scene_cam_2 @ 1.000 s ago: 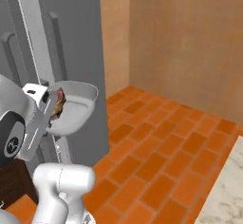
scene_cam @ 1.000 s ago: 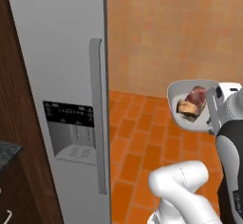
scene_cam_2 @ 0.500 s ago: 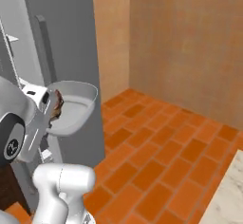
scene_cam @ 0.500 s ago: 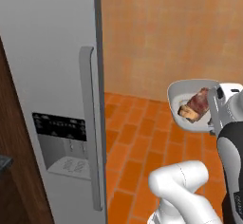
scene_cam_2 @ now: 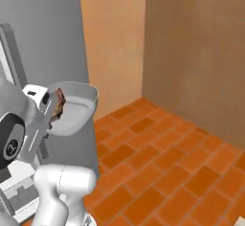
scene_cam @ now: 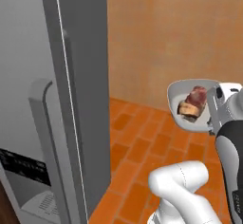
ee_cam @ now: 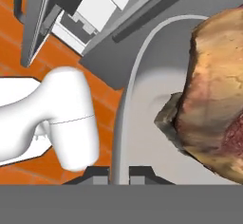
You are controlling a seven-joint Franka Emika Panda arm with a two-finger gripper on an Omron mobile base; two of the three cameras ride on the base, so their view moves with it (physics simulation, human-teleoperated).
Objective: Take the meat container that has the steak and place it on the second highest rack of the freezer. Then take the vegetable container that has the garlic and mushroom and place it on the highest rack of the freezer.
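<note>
The meat container [scene_cam: 190, 108] is a white bowl held up in the air at the right, and the reddish-brown steak [scene_cam: 195, 101] lies inside it. My gripper [scene_cam: 211, 115] is shut on the container's rim. From the other side the container [scene_cam_2: 74, 109] hangs in front of the grey freezer [scene_cam_2: 48, 33], and the steak [scene_cam_2: 58, 106] peeks over its edge. In the hand view the rim [ee_cam: 127, 99] runs between my fingertips [ee_cam: 98, 173] and the steak [ee_cam: 213, 109] lies close at the right. The freezer [scene_cam: 80, 76] stands at the left with its doors closed. The vegetable container is out of view.
A long vertical bar handle [scene_cam: 45, 137] and the dark dispenser panel [scene_cam: 23, 163] sit on the freezer's front. An orange brick floor [scene_cam_2: 182, 163] stretches to the right, bounded by tan walls [scene_cam_2: 201, 52].
The whole picture has shifted: the cameras have come closer to the freezer, which now looms larger at the left. The container with the steak stays in my shut gripper.
</note>
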